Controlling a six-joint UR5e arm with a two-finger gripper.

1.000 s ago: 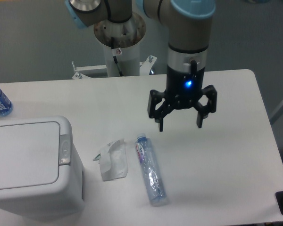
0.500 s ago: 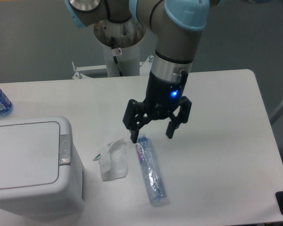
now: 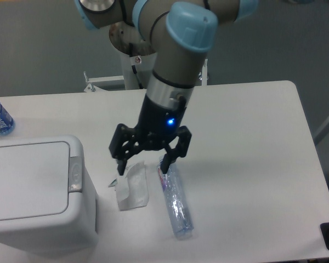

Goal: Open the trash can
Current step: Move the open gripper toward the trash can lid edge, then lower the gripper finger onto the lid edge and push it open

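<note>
Your gripper (image 3: 143,165) has swung left, fingers spread and holding nothing, above the crumpled wrapper (image 3: 132,187). The trash can (image 3: 35,194) sits lid closed, its long side running left-right, its latch (image 3: 75,173) facing the gripper.

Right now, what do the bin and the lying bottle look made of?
Bin: looks like white moulded plastic, smooth semi-matte, with rounded corners and a grey latch. Bottle: probably thin clear plastic, glossy; table shows through, highlights look crinkled.

A grey tubular metal arm (image 3: 172,71) with pale-blue joint caps carries a black two-finger gripper (image 3: 143,163) showing a blue light
</note>
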